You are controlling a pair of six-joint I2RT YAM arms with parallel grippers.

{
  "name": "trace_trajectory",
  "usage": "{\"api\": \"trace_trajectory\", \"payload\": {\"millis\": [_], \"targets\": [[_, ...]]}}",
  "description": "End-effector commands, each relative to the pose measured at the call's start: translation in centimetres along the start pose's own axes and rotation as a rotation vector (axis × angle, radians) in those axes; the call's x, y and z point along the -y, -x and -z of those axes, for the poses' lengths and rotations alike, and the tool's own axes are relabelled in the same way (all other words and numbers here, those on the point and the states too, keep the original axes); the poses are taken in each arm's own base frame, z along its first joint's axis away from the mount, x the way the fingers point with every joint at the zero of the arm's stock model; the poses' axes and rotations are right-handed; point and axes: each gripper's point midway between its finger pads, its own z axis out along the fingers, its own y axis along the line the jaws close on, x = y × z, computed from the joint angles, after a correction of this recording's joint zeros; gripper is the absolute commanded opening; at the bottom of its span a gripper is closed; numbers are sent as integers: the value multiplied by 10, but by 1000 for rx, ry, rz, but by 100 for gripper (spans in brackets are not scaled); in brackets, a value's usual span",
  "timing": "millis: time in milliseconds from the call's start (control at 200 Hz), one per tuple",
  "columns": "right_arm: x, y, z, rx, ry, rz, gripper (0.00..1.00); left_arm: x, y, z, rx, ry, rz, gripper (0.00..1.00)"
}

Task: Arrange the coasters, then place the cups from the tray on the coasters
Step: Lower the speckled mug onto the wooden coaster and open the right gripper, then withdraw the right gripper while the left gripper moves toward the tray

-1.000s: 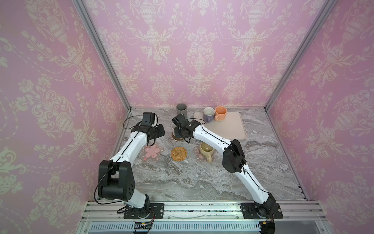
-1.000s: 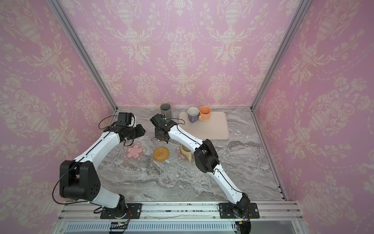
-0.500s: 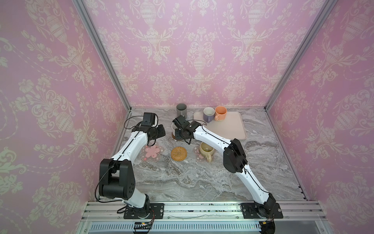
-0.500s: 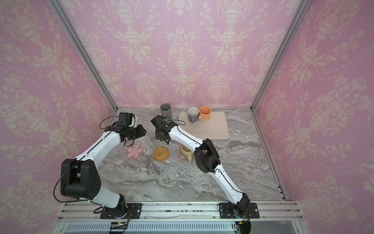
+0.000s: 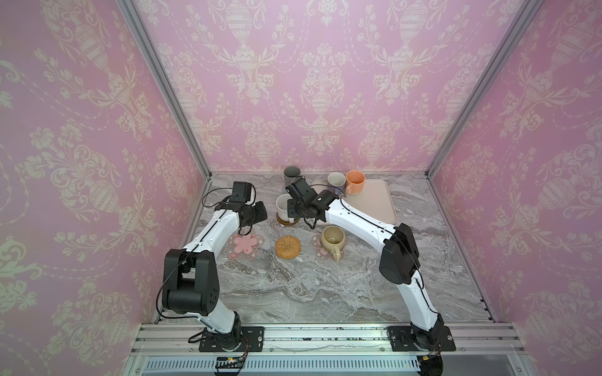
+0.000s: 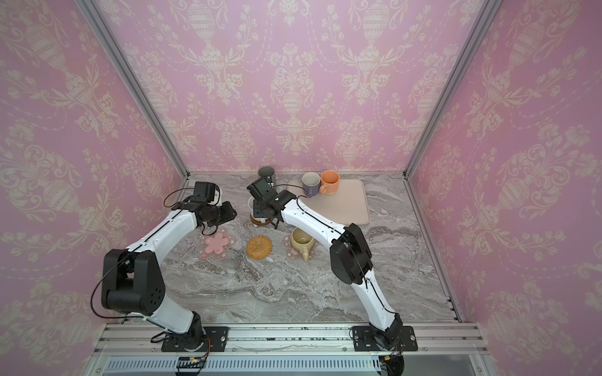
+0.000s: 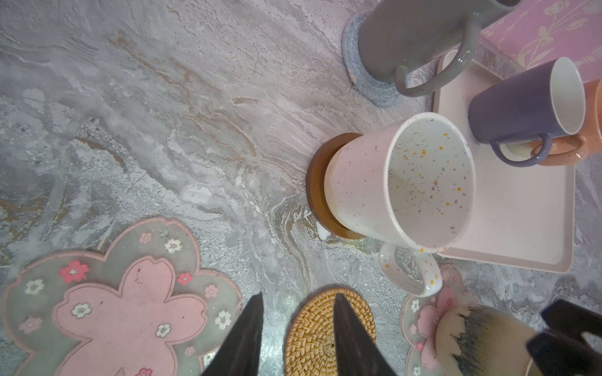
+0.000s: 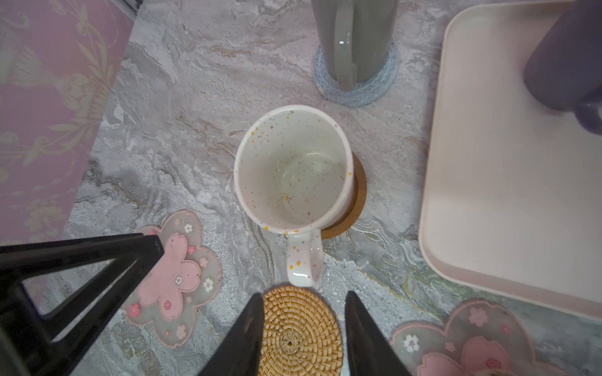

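My right tool (image 8: 304,294) is released: the jaws stand apart with nothing between them, just at 6 o'clock of the speckled white cup (image 8: 293,169). That cup stands upright on the brown coaster (image 8: 356,201). My left tool (image 7: 298,296) is likewise released and holds nothing. The lavender cup (image 5: 336,182) and peach cup (image 5: 355,182) stand on the tray (image 5: 374,201), at 1 o'clock on the worktop (image 5: 293,293). The rattan coaster (image 5: 288,247) lies at 6 o'clock of the speckled white cup.

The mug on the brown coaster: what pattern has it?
White mug with coloured speckles, clearest in the right wrist view.
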Motion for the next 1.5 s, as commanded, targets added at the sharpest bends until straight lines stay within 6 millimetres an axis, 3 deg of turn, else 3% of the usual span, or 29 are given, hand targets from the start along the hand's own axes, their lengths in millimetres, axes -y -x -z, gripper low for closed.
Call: {"api": "trace_trajectory", "payload": {"millis": [0, 395, 676, 916, 1066, 1081, 1121, 1496], "targets": [[30, 19, 20, 63, -40, -26, 43, -2, 1, -1, -6, -4, 28, 38], [136, 9, 68, 100, -199, -70, 44, -2, 6, 5, 0, 7, 28, 37], [189, -7, 90, 107, -256, -133, 45, 15, 12, 25, 13, 14, -34, 38], [217, -19, 109, 126, -278, -165, 46, 53, 9, 29, 0, -4, -119, 38], [231, -22, 125, 145, -292, -171, 47, 87, 3, 25, -23, -19, -195, 38], [236, -34, 121, 120, -304, -168, 47, 90, 2, 23, -26, -19, -202, 38], [242, -38, 123, 117, -310, -174, 47, 98, 2, 23, -25, -22, -217, 38], [288, -54, 151, 138, -345, -238, 50, 172, -12, -6, -59, -85, -313, 38]]}}
